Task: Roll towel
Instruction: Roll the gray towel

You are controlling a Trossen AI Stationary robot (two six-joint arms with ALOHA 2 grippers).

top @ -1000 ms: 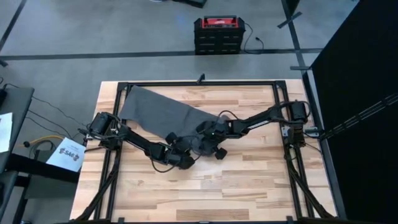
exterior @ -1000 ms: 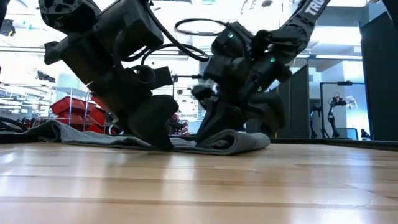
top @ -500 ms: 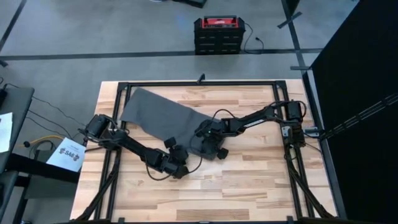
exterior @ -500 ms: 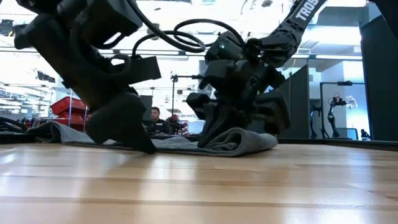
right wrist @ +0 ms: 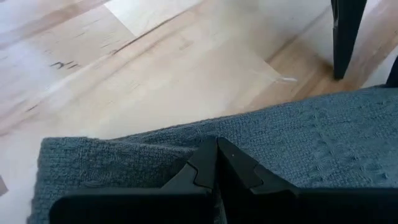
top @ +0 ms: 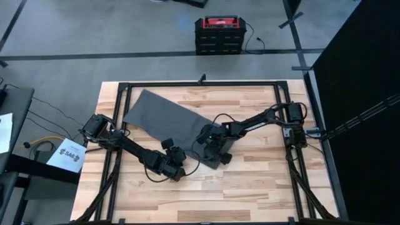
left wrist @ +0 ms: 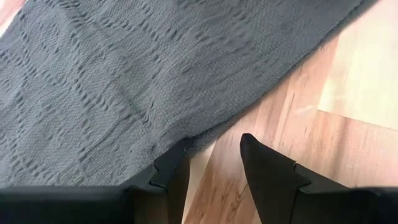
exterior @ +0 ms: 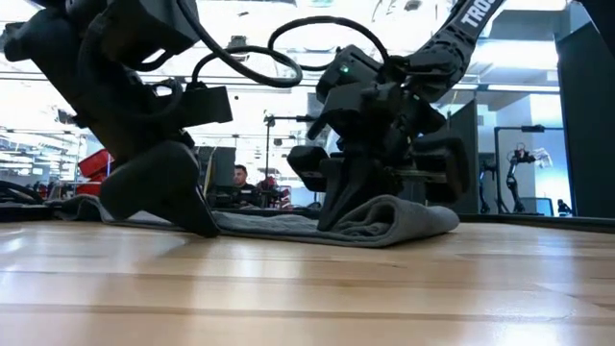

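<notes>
The dark grey towel (top: 172, 119) lies slantwise on the wooden table, from the far left toward the middle. Its near end (exterior: 408, 221) is a thick folded-over bulge. My right gripper (top: 212, 149) is shut on that near end. My left gripper (left wrist: 214, 165) stands open at the towel's near long edge (left wrist: 249, 112). One of its fingers (left wrist: 174, 169) is at the cloth's border and the other (left wrist: 264, 171) is over bare wood. My right gripper comes down steeply from above onto the towel's folded near end (right wrist: 186, 140), its shut fingertips (right wrist: 217, 152) sunk in the cloth. The fingers hide whether cloth lies between them. The towel rests on the table. My left gripper has one fingertip at the towel's edge; whether it touches, I cannot tell.
A black frame rail (top: 200, 83) runs round the tabletop. Bare wood (top: 250, 187) lies toward the near and right edges. A red and black box (top: 219, 34) stands on the floor beyond the far edge.
My right gripper has moved toward the table's near right, dragging the towel's near end with it; the cloth now lies longer and flatter, its far left end sliding a little to the right too. My left gripper has moved a little toward the near left edge.
</notes>
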